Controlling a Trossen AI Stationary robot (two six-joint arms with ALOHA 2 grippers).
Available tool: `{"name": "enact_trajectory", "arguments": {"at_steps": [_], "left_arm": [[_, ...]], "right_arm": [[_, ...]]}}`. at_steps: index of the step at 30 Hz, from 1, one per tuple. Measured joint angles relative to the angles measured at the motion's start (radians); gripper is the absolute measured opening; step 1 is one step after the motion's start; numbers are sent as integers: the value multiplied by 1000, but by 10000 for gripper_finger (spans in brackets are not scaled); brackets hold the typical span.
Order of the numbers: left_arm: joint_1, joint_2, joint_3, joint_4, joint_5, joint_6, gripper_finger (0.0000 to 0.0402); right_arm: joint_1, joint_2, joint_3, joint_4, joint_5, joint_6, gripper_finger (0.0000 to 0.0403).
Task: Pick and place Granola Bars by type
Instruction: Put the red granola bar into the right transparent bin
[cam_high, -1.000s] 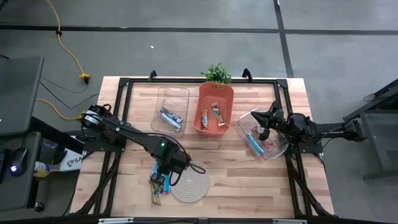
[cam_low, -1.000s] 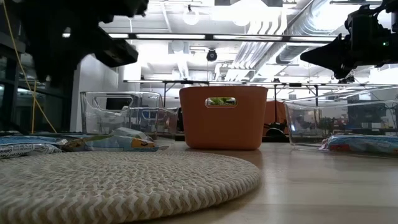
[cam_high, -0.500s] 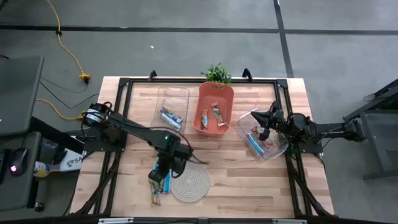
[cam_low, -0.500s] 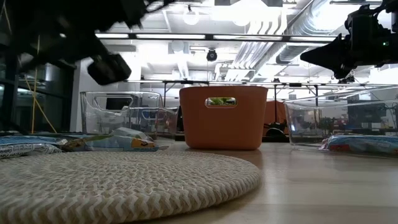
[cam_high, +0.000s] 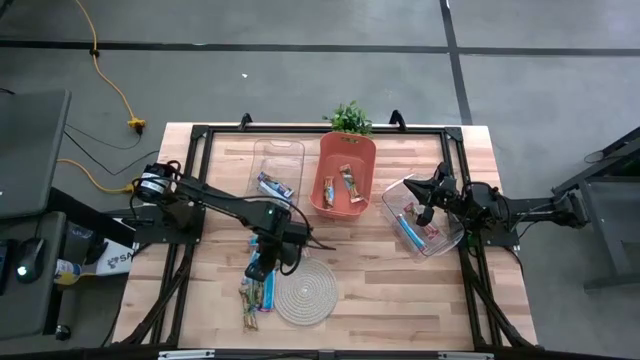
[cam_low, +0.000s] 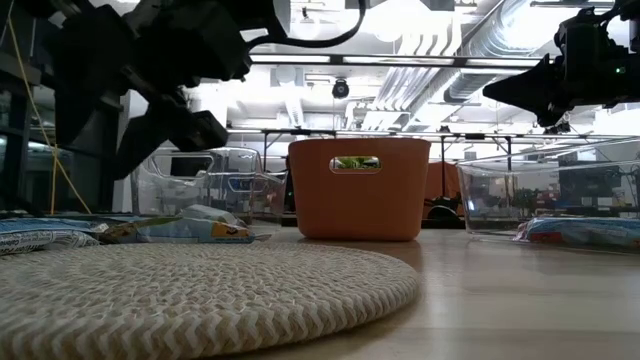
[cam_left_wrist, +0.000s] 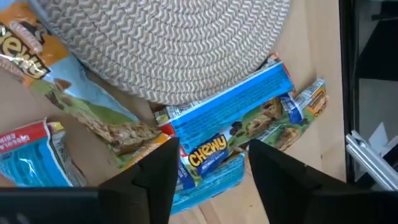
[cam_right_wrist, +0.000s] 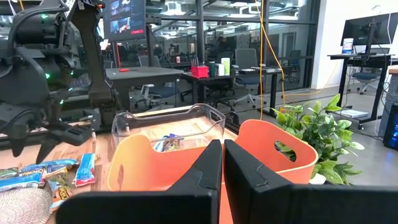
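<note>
Below the left gripper (cam_left_wrist: 211, 163) (open): Granola Bars (cam_left_wrist: 230, 134).

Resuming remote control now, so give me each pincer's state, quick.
Left pincer: open, empty, above the blue Chewy granola bar beside the woven mat.
Right pincer: closed, empty, over the right clear bin.

Woven mat (cam_left_wrist: 168, 43) cut off by the left wrist frame edge and covering part of the blue Chewy bar (cam_left_wrist: 230, 127). Bar at the corner (cam_left_wrist: 25, 158) also cropped. High view: left claw (cam_high: 262, 268) overlaps the loose bar pile (cam_high: 256, 293), count and wrapper print too small to tell. Bars in the right clear bin (cam_high: 415, 228) too small to read. Low view: that bin's contents (cam_low: 580, 232) blurred, cut at the edge.
</note>
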Motion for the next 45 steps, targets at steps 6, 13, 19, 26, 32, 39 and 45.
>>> {"name": "enact_trajectory", "arguments": {"at_steps": [6,13,19,26,32,39,45], "left_arm": [[50,0,-33,36,1,14,201],[131,0,-81,68,-21,40,201],[188,0,-123,118,-48,61,202],[215,0,-136,131,-84,86,202],[213,0,-136,114,-102,74,202],[175,0,-136,66,-111,50,202],[119,-3,-131,45,-108,10,202]], "right_arm": [[0,0,0,0,0,0,0],[0,0,0,0,0,0,0],[0,0,0,0,0,0,0],[0,0,0,0,0,0,0],[0,0,0,0,0,0,0],[0,0,0,0,0,0,0],[0,0,0,0,0,0,0]]}}
